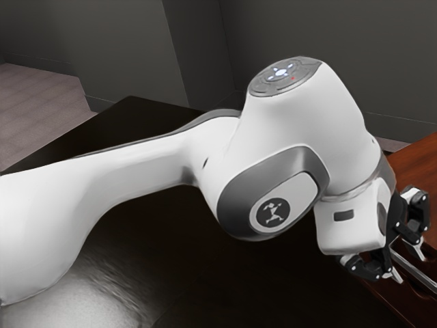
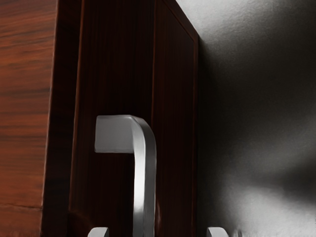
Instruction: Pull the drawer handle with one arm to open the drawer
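A silver bar handle (image 2: 140,168) is mounted on the dark red-brown drawer front (image 2: 113,74). In the exterior view the handle (image 1: 413,265) is a thin metal bar at the lower right, on the wooden drawer unit (image 1: 420,160). My black gripper (image 1: 397,247) is at the handle, with one finger on each side of the bar. In the wrist view the gripper (image 2: 158,232) straddles the handle. Its two light fingertips (image 2: 98,231) stand well apart, with gaps between them and the bar. The gripper is open.
My white arm (image 1: 205,178) crosses the exterior view from the left above a dark glossy tabletop (image 1: 171,273). A lighter wood side panel (image 2: 24,98) borders the drawer front. Grey walls stand behind.
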Tool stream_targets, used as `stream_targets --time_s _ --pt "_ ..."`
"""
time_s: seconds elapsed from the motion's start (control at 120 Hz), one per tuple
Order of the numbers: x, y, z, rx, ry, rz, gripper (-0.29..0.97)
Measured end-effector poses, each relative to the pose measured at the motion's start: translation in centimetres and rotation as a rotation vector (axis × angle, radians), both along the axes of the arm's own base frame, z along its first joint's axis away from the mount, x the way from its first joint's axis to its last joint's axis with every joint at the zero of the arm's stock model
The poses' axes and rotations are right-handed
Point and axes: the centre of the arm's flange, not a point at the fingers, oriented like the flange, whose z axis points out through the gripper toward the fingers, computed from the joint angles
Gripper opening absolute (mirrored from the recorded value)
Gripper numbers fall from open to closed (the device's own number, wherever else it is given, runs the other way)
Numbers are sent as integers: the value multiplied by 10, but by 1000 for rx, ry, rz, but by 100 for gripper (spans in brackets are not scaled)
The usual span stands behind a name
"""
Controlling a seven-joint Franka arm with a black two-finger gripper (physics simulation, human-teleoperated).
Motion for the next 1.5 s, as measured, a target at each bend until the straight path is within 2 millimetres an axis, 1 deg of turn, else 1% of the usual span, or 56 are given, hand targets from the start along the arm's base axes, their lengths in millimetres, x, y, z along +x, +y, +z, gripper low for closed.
stream_targets --time_s 0.292,0.367,0.425,0.467,0.55,0.658,0.7,0.742,0.767,0.858,0.992,1.1,1.283,1.5 --pt "6 -2 -20 15 20 -2 18" --pt "3 -2 -30 25 37 -5 19" --pt "2 2 -37 34 48 0 13" --pt "0 4 -37 37 49 1 8" --pt "-15 14 -32 42 48 1 4" --pt "-37 25 -36 57 63 -5 1" --pt "-48 26 -39 62 66 -13 -3" --pt "-58 29 -40 63 62 -16 -14" --pt "-66 33 -40 62 60 -18 -10" --pt "-90 44 -34 63 44 -25 -9" --pt "-111 54 -34 74 29 -36 -7" --pt "-122 63 -34 75 23 -33 -4" --pt "-136 69 -34 74 16 -37 -2" --pt "-139 68 -33 71 12 -41 5"
